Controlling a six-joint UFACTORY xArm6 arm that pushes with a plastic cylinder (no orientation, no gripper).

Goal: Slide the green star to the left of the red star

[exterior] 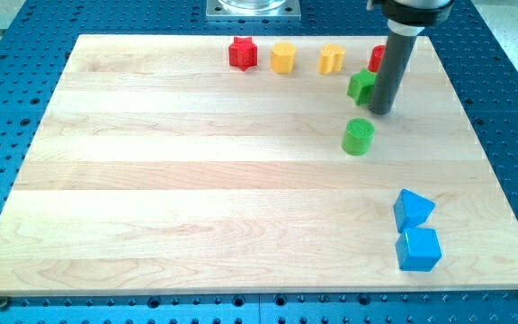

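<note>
The red star lies near the view's top edge of the wooden board, left of centre. A green block, apparently the green star, lies far to its right, partly hidden by my dark rod. My tip rests on the board just right of and slightly below this green block, touching or nearly touching it. A green cylinder lies just below and left of the tip.
A yellow hexagon and a yellow heart-like block lie in a row right of the red star. A red block is half hidden behind the rod. Two blue blocks sit at the lower right.
</note>
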